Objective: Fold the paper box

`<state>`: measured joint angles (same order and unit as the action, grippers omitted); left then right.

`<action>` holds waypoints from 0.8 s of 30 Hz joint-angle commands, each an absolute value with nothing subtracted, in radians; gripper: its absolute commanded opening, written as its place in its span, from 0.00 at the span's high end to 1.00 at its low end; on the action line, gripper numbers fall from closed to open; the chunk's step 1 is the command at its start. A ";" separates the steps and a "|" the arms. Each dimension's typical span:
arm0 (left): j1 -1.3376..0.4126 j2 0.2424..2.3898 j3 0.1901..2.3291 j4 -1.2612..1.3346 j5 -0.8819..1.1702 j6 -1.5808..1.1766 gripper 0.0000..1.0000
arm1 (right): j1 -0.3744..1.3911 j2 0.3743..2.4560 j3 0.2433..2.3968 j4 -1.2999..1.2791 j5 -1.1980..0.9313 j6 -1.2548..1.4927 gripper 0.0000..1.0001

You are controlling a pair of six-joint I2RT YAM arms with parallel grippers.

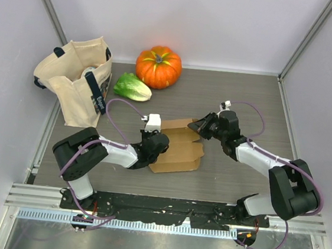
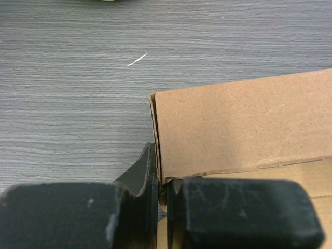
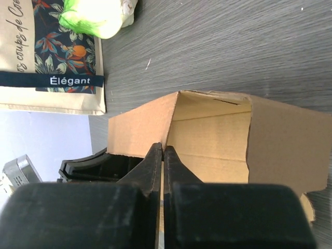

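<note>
Top view first: the paper box (image 1: pixel 178 148) sat about mid-frame on the grey table (image 1: pixel 246 97), half formed, with one flap lying flat toward the lower right. The left gripper (image 1: pixel 154 142) was at the box's left edge and the right gripper (image 1: pixel 203 127) at its upper right corner, so both arms were on it at once. Up top were an orange pumpkin (image 1: pixel 158 66), a head of lettuce (image 1: pixel 133 87) just left of it, and a canvas tote bag (image 1: pixel 75 85) in the upper left, all well apart from the box.

Left wrist view: the left gripper (image 2: pixel 162 194) filled the bottom of the frame, jaws nearly together with a thin standing wall of the paper box (image 2: pixel 244 124) pinched between them, right at a corner. The cardboard ran off toward the right edge, with bare table behind it.

Right wrist view: the right gripper (image 3: pixel 163 161) was clamped tight too, with a sliver of cardboard caught between the fingers (image 3: pixel 145 171). The paper box (image 3: pixel 218 140) opened up just past them, its walls raised and the inside showing. The tote bag (image 3: pixel 52 52) was in the upper left, with the lettuce (image 3: pixel 98 15) at the top edge.
</note>
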<state>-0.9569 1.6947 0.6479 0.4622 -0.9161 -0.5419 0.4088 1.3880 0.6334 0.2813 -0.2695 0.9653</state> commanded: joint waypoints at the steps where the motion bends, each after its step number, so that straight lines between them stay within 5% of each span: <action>1: -0.960 1.667 0.635 0.371 -0.919 -0.580 1.00 | 0.413 1.378 0.646 0.324 -0.272 0.956 0.74; 4: -0.960 1.657 0.634 0.359 -0.931 -0.594 1.00 | 0.426 1.300 0.655 0.131 -0.130 0.790 0.45; 9: -0.960 1.654 0.640 0.345 -0.928 -0.606 1.00 | 0.509 1.217 0.649 -0.072 0.081 0.601 0.43; 12: -0.960 1.655 0.641 0.337 -0.927 -0.617 1.00 | 0.534 1.218 0.637 -0.084 0.106 0.575 0.47; 19: -0.960 1.658 0.649 0.313 -0.925 -0.629 1.00 | 0.541 1.347 0.712 -0.112 0.199 0.572 0.85; 24: -0.962 1.648 0.646 0.308 -0.922 -0.629 1.00 | 0.549 1.445 0.771 -0.112 0.265 0.532 0.87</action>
<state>-0.9562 1.6646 0.6498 0.3809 -0.9199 -0.6125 0.5381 1.4044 0.6975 -0.1154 0.1631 0.5861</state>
